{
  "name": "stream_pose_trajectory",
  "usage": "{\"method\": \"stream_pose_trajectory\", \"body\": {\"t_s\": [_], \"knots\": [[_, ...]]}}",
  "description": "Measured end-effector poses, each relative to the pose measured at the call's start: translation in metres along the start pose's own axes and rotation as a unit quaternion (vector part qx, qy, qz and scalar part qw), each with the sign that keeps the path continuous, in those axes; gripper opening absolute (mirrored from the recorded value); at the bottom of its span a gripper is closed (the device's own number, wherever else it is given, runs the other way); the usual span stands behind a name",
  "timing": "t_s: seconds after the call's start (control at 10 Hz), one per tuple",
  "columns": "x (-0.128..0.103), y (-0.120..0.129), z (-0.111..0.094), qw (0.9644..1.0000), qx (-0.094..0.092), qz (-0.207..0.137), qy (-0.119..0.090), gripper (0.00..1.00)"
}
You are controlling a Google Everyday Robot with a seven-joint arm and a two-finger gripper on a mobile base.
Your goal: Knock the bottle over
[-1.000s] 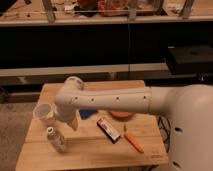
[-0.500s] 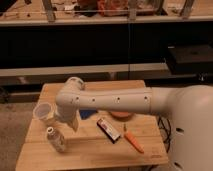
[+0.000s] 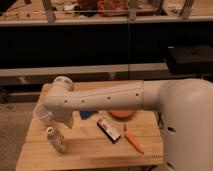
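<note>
The bottle (image 3: 56, 140) is small, whitish and translucent with a pale cap. It stands on the wooden table (image 3: 95, 150) near the front left, leaning slightly, cap toward the upper left. My white arm reaches across the table from the right and bends down at its left end. My gripper (image 3: 65, 121) is at the lower end of that bend, just above and right of the bottle, to the right of both it and the translucent open cup (image 3: 42, 114). I cannot tell whether it touches the bottle.
A blue object (image 3: 88, 115) and an orange round object (image 3: 122, 114) lie partly under the arm. A dark snack packet (image 3: 108, 129) and an orange carrot (image 3: 133, 142) lie right of the bottle. Dark shelving stands behind the table.
The arm's left end has shifted slightly. The bottle stays in the same spot, still upright.
</note>
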Motion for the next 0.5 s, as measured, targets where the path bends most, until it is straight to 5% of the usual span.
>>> {"method": "stream_pose_trajectory", "body": {"t_s": [0.5], "knots": [[0.037,0.021,0.003,0.9988,0.025,0.03,0.029,0.0]]}}
